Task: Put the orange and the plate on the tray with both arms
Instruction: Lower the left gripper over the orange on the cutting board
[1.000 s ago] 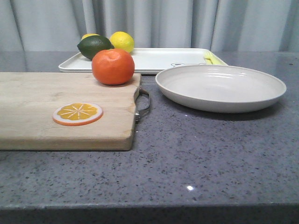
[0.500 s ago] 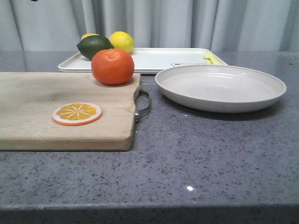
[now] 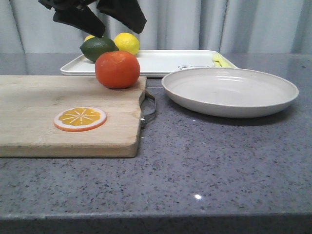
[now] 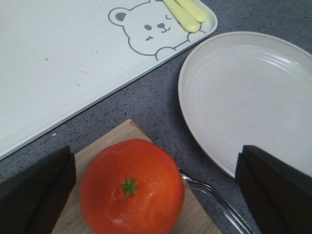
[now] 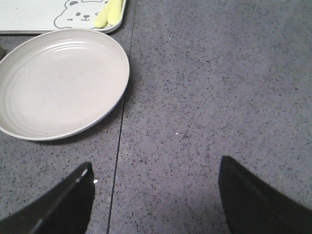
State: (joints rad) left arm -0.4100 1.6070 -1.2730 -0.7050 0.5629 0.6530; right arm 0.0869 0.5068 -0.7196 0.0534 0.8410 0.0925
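Black fingers of my left gripper (image 3: 100,19) newly in view, spread wide above the round glossy orange (image 3: 117,69), unmoved on the pale wooden cutting board (image 3: 58,105), my right gripper (image 5: 156,195) likewise spread over bare grey countertop (image 5: 219,87).

Orange (image 3: 117,69) left of plate (image 3: 230,91)

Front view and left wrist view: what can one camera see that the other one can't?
Only the front view shows the orange slice, the lime, the lemon and most of the cutting board. Only the left wrist view shows the whole bear drawing on the tray and the orange's green stem. Both show the orange, the plate, the tray and the open left gripper above the orange.
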